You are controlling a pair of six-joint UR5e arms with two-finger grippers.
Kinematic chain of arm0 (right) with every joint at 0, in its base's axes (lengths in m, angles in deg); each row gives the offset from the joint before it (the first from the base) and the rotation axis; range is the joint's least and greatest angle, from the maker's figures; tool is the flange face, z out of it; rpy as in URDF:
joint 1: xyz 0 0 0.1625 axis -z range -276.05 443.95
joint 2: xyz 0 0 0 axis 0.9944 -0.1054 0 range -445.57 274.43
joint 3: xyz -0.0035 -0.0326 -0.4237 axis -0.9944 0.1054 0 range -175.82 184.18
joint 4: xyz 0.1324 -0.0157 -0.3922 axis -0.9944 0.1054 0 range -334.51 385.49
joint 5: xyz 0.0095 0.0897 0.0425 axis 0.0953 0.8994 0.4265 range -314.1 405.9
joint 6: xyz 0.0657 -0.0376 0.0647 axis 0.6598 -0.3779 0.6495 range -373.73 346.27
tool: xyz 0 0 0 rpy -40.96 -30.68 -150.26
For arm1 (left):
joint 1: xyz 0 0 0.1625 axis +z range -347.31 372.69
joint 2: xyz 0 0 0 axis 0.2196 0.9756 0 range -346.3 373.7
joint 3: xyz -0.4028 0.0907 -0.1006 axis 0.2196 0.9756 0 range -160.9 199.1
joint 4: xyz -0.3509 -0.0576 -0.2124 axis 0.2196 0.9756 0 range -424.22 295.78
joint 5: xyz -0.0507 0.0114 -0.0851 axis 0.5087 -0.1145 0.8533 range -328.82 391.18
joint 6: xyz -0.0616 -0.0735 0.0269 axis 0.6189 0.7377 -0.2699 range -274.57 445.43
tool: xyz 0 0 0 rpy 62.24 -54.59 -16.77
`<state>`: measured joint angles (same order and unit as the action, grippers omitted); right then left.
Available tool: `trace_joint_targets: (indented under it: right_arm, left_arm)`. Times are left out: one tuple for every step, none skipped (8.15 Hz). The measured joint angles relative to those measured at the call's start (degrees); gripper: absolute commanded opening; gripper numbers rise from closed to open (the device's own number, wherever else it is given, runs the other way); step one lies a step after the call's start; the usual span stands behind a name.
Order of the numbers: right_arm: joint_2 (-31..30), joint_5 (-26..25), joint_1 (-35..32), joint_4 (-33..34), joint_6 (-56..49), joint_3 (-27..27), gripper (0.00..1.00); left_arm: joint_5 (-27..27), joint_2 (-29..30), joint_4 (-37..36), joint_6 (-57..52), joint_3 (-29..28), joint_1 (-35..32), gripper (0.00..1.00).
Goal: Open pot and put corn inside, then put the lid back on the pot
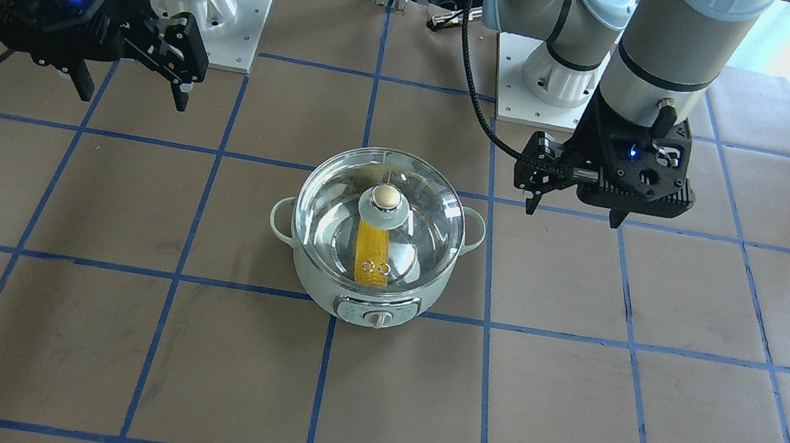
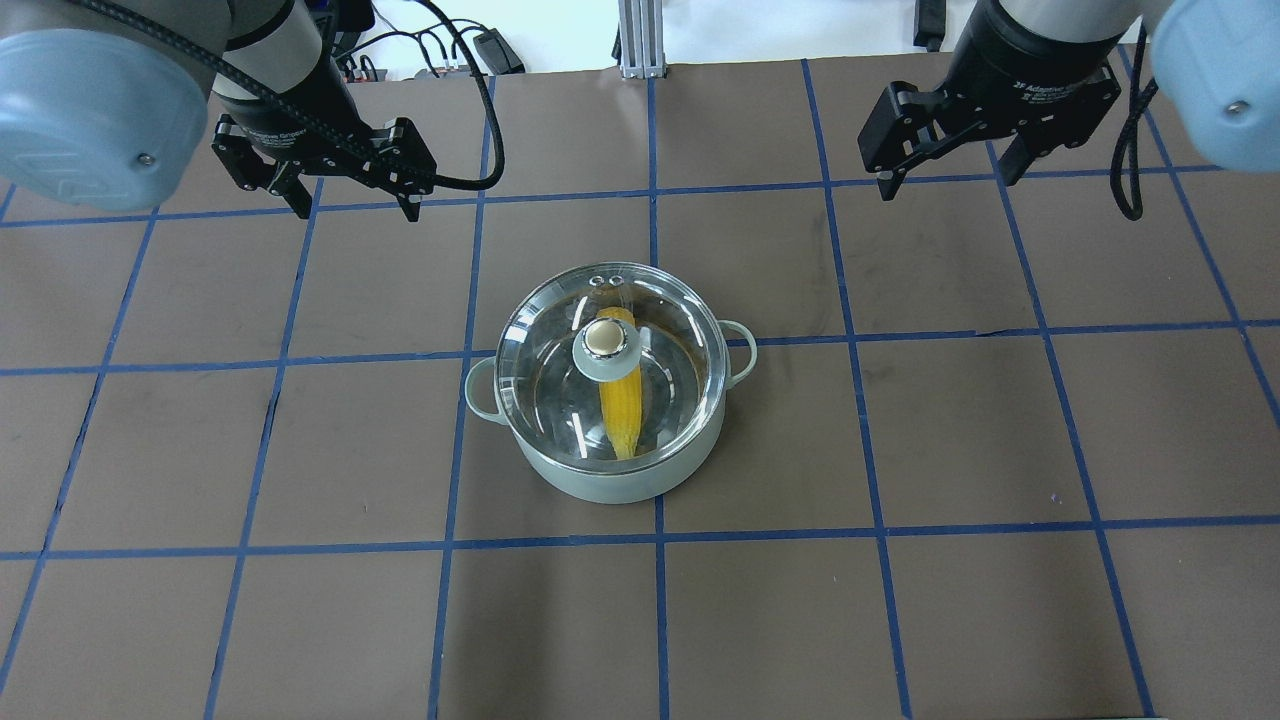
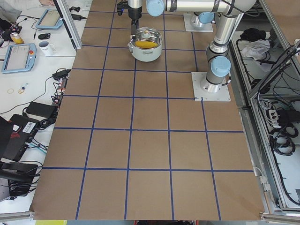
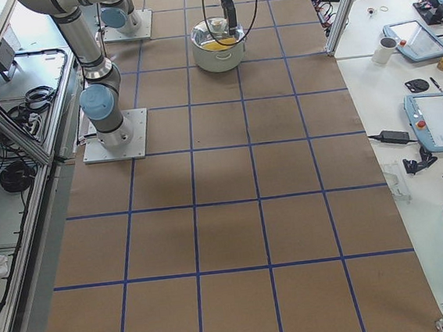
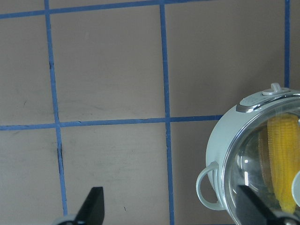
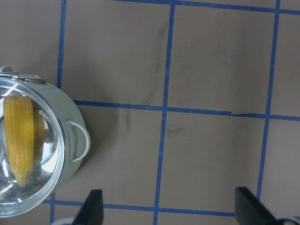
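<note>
The mint-green pot [image 1: 366, 304] stands on the table, also seen in the overhead view [image 2: 600, 485]. The clear glass lid [image 1: 427, 219] sits closed on it, its beige knob [image 2: 604, 340] on top. The yellow corn [image 1: 372, 254] lies inside under the glass, also visible from overhead [image 2: 622, 415]. My left gripper [image 2: 357, 213] is open and empty, raised, apart from the pot on its left. My right gripper [image 2: 945, 185] is open and empty, raised, apart on its right. The left wrist view shows the pot [image 5: 220, 145] and corn [image 5: 281, 159] at its right edge.
The table is brown paper with a blue tape grid [image 2: 655, 190]. The two arm bases [image 1: 204, 25] stand at the robot's side of the table. A black cable [image 1: 478, 100] hangs by the left arm. Benches with tablets and mugs [image 3: 44, 47] flank the table.
</note>
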<state>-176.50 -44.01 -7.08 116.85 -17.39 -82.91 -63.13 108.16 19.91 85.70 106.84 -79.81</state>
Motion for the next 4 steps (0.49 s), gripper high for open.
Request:
trace_joint_targets:
  right_arm:
    - [-0.43, 0.30, -0.28, -0.19, 0.01, 0.20, 1.00]
    - [-0.59, 0.26, -0.72, -0.26, 0.00, 0.37, 1.00]
    - [-0.59, 0.21, -0.98, -0.34, -0.01, 0.45, 1.00]
    - [-0.57, 0.18, -1.10, -0.42, -0.05, 0.45, 1.00]
  left_arm:
    - [-0.03, 0.06, -0.06, 0.08, -0.02, -0.01, 1.00]
    - [-0.03, 0.13, -0.17, 0.16, -0.02, -0.03, 1.00]
    - [-0.05, 0.15, -0.35, 0.14, -0.02, -0.05, 1.00]
    - [-0.07, 0.14, -0.47, 0.09, -0.04, -0.05, 1.00]
